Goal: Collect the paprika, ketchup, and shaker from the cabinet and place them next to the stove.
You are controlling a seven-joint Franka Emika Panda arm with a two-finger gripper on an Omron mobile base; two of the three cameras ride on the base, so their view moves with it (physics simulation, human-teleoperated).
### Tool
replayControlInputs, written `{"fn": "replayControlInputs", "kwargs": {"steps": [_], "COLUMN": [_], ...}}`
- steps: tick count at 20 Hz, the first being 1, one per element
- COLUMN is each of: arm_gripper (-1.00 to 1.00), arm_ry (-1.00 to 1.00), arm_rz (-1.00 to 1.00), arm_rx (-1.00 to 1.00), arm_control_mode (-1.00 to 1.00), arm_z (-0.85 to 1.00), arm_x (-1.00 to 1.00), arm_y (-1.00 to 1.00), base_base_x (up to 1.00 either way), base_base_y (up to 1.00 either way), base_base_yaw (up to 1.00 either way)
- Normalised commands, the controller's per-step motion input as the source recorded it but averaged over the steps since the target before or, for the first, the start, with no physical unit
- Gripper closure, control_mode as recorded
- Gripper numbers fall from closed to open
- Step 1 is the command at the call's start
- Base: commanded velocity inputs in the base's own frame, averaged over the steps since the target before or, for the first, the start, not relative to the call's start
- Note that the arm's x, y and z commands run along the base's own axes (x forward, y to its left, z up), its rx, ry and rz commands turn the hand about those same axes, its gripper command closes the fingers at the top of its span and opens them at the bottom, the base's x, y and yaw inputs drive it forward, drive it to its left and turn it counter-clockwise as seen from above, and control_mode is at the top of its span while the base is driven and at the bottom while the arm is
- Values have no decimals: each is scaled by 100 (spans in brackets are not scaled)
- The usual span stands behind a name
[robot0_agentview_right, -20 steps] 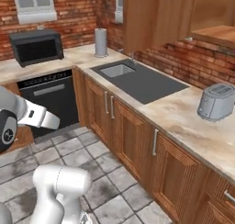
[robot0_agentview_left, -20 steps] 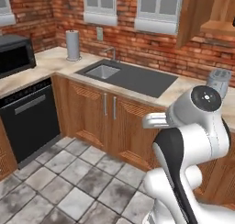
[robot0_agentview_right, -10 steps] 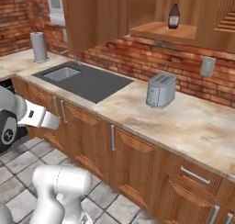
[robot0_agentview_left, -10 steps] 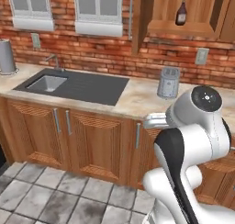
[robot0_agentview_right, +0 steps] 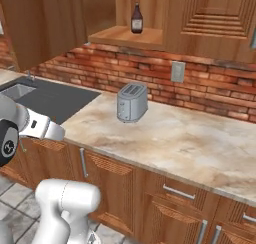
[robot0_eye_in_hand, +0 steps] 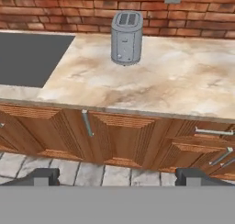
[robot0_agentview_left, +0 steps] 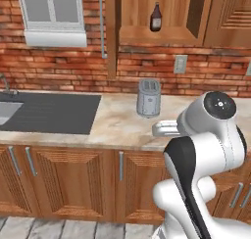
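Reddish-brown wooden wall cabinet (robot0_agentview_left: 162, 35) hangs over the counter, open on one flat shelf. On that shelf we see one dark brown narrow-necked ketchup bottle (robot0_agentview_left: 156, 17) with a pale label, upright and alone; the label is too small to read. Panelled doors to its right cover the rest of the cabinet, so we cannot tell what lies behind them. Below, a grey metal two-slot toaster (robot0_agentview_right: 132, 102) stands on the pale marbled stone counter (robot0_eye_in_hand: 183, 85). A dark sink basin (robot0_agentview_left: 46, 113) is cut off at the left edge. Our gripper (robot0_eye_in_hand: 117, 177) shows only two dark fingertips (robot0_eye_in_hand: 43, 176), set wide apart, holding nothing.
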Motion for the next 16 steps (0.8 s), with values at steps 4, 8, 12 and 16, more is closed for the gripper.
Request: {"fn": "replayControlInputs", "kwargs": {"steps": [4,8,12,16], "arm_gripper": [-100,-100,-100,-100], "arm_ry": [0,0,0,0], "arm_rz": [0,0,0,0], "arm_rx": [0,0,0,0], "arm_control_mode": [100,100,100,100], "arm_z": [0,0,0,0], "arm_x": [0,0,0,0], "arm_y": [0,0,0,0], "base_base_x": [67,62,55,58], "base_base_y": [0,0,23,19], "base_base_yaw": [-31,-28,-20,-11]}}
